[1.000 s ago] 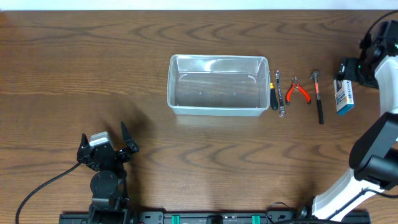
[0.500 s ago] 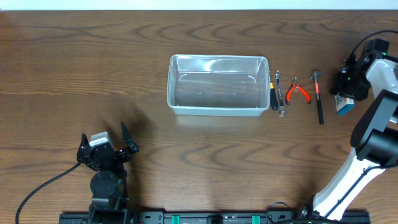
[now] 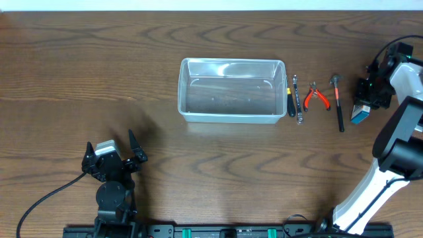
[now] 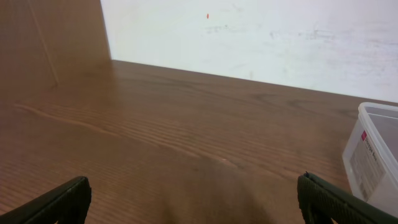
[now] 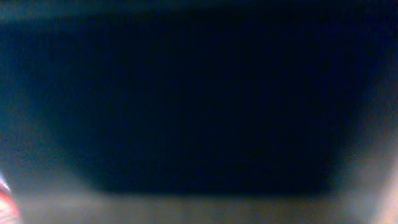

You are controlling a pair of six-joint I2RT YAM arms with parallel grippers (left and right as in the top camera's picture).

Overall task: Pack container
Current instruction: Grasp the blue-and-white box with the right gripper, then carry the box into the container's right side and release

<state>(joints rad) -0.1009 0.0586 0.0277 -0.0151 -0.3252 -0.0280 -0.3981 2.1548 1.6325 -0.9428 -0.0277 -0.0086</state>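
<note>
Container (image 3: 231, 90) lies well to the left of the right gripper (image 3: 368, 94), set over the box (image 3: 359, 117), its grip impossible to tell, while the left gripper (image 3: 137, 147) rests open and empty.

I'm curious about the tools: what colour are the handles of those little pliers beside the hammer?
The pliers have orange-red handles, which show most clearly in the overhead view.

Clear container (image 3: 231, 118), orange-handled pliers (image 3: 318, 98), black-handled hammer (image 3: 338, 106), blue box (image 3: 360, 117), brown wood-grain table (image 3: 99, 79)
</note>
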